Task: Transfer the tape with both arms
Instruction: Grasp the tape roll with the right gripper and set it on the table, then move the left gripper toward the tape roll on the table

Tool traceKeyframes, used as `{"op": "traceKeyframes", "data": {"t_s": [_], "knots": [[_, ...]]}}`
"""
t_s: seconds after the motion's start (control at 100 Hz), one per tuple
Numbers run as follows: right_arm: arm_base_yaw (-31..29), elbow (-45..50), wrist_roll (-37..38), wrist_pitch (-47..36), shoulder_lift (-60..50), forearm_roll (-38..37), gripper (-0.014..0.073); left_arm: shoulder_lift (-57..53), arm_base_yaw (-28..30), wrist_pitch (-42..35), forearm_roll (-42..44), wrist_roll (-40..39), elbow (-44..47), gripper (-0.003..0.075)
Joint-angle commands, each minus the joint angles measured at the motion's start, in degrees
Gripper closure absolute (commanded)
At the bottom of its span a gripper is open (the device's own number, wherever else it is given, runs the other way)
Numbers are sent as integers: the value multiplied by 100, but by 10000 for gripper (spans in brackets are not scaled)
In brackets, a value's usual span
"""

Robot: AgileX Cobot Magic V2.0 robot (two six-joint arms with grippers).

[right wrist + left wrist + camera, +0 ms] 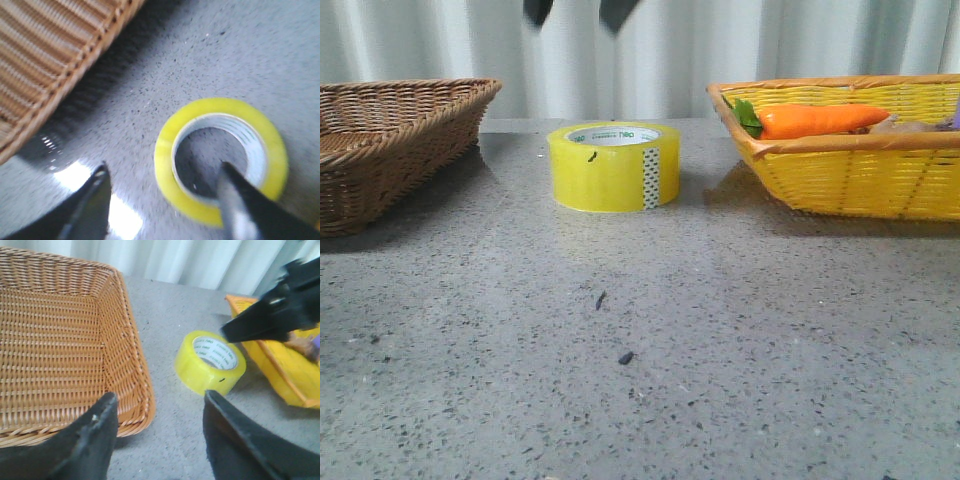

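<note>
The yellow tape (605, 170) lies flat on the grey table between two baskets, its white core up and a dotted white patch on its side. My right gripper (578, 10) hangs above it, only its dark tips showing at the top edge of the front view. In the right wrist view the right gripper (164, 169) is open over the tape (225, 106), one finger over the core hole, the other outside the ring. My left gripper (160, 405) is open and empty, near the brown basket's corner, short of the tape (210, 362).
A brown wicker basket (400, 130) stands at the left and also shows in the left wrist view (50, 340). A yellow basket (850, 180) holding an orange carrot (820, 120) stands at the right. The right arm's dark finger (270, 315) reaches over the tape.
</note>
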Motion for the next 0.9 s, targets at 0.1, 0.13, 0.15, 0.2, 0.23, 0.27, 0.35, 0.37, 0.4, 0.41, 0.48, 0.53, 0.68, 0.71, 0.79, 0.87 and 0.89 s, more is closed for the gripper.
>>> {"op": "traceKeyframes", "data": {"t_s": [0.1, 0.13, 0.15, 0.2, 0.23, 0.27, 0.35, 0.37, 0.4, 0.41, 0.48, 0.53, 0.68, 0.71, 0.79, 0.87, 0.89], "knots": [[22, 66, -76, 251, -1822, -39, 625, 269, -49, -473, -299, 357, -403, 375], [38, 246, -105, 200, -2157, -39, 661, 366, -49, -412, -327, 503, -505, 375], [50, 329, -105, 167, -2294, -39, 663, 448, -49, -356, -357, 621, -594, 375], [86, 738, -105, -5, -2856, -49, 643, 673, -62, -229, -437, 912, -831, 375], [98, 981, -105, -114, -3145, -50, 633, 816, -102, -165, -447, 1060, -983, 375], [98, 1393, -105, -303, -3584, -50, 635, 1062, -170, -94, -447, 1225, -1225, 375], [98, 2228, -105, -762, -4394, -104, 635, 1552, -376, -8, -435, 1386, -1727, 374], [98, 2457, -105, -902, -4613, -130, 635, 1704, -434, -8, -407, 1386, -1809, 372], [98, 2763, -105, -1159, -4892, -162, 635, 1955, -517, 1, -397, 1386, -2017, 366], [98, 2911, -105, -1213, -5028, -187, 635, 2007, -536, 1, -380, 1386, -2059, 363], [98, 3590, -105, -1728, -5680, -220, 635, 2539, -738, 71, -371, 1578, -2477, 306], [98, 3971, 70, -2002, -6062, -261, 635, 2930, -883, 165, -371, 1666, -2789, 253], [76, 4567, 619, -1966, -6739, -514, 635, 4230, -1074, 972, -371, 1655, -3964, 218], [78, 4602, 619, -1890, -6818, -537, 635, 4466, -1074, 1167, -371, 1613, -4203, 218], [78, 4601, 619, -1643, -6883, -537, 635, 5113, -1074, 1732, -345, 1375, -4858, 218], [78, 4601, 619, -1553, -6894, -537, 635, 5745, -1074, 2288, 96, 992, -5535, 218], [78, 4601, 619, -1541, -6894, -537, 635, 5890, -1074, 2413, 175, 883, -5686, 218]]}}
